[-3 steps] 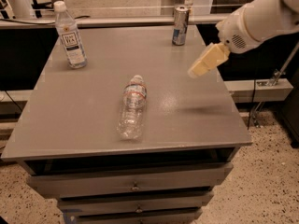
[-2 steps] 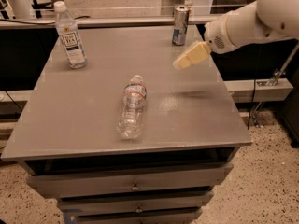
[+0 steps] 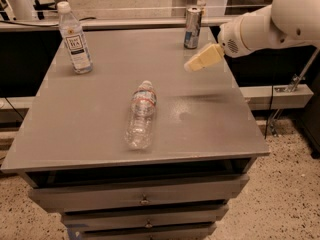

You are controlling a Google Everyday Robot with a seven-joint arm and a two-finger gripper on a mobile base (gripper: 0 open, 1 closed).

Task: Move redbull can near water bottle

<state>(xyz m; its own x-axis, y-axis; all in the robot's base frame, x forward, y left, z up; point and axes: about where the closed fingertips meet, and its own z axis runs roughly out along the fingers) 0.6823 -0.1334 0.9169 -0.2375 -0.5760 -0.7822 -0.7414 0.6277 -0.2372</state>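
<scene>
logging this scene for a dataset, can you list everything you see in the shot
redbull can: one, silver and blue, upright at the table's far edge
water bottle: one, clear with a red-and-blue band, lying on its side mid-table
labelled bottle: one, clear with a white cap, upright at the far left
table: one, grey, centre of view
drawers: at least two, grey, under the tabletop
floor: speckled, around the table
arm: one, white, reaching in from the right
gripper: one, cream, above the table's right side, near the redbull can but apart from it
</scene>
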